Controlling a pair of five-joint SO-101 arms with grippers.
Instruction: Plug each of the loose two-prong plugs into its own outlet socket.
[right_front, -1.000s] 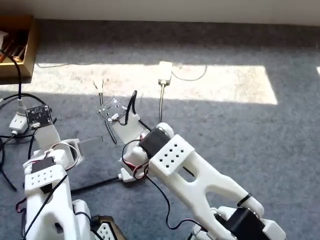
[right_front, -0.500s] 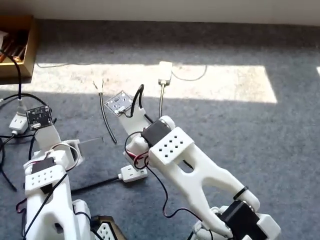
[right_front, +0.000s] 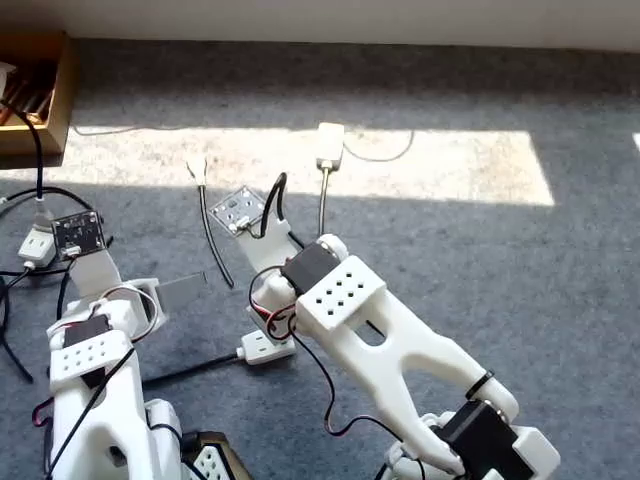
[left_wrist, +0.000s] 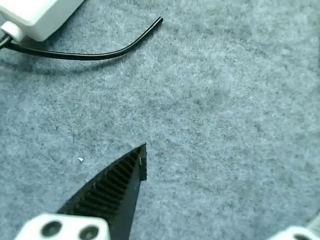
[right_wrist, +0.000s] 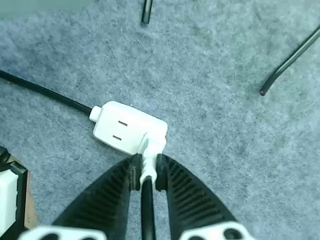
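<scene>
My right gripper (right_wrist: 146, 167) is shut on a white two-prong plug (right_wrist: 151, 146) at the neck where its black cord leaves. The plug is pushed into the end of a white outlet socket (right_wrist: 125, 129) lying on the grey carpet. In the high view that socket (right_front: 264, 347) lies beside the right arm (right_front: 340, 300). A loose plug (right_front: 197, 168) with a black cord rests in the sunlit patch. My left gripper (left_wrist: 227, 190) hangs open over bare carpet, and its black finger (left_wrist: 120, 182) holds nothing. A white outlet block (left_wrist: 40, 15) lies beyond it.
Another white socket (right_front: 330, 143) with a cord lies at the back in the sunlight. One more white outlet (right_front: 35, 245) sits among black cables at the left. A wooden box (right_front: 40, 100) stands at the back left corner. Loose black cord ends (right_wrist: 265, 91) cross the carpet.
Over the last second the right arm's wrist shifted toward the far side, uncovering the white socket by its base. It has hardly moved in the last half second. The left arm stayed still.
</scene>
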